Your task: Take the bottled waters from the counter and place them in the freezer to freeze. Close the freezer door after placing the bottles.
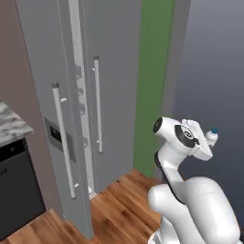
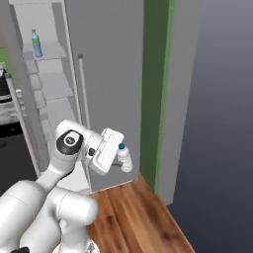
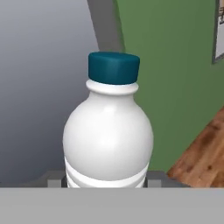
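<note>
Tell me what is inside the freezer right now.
In the right base view, one blue-tinted bottle stands upright on an upper shelf of the freezer. The shelves below it look bare. The lowest part is covered by the arm, and the gripper holds the whitish bottle outside.

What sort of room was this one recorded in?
Most likely a home kitchen: a tall grey two-door fridge, a marbled stone counter over a black dishwasher, and a wooden floor.
</note>
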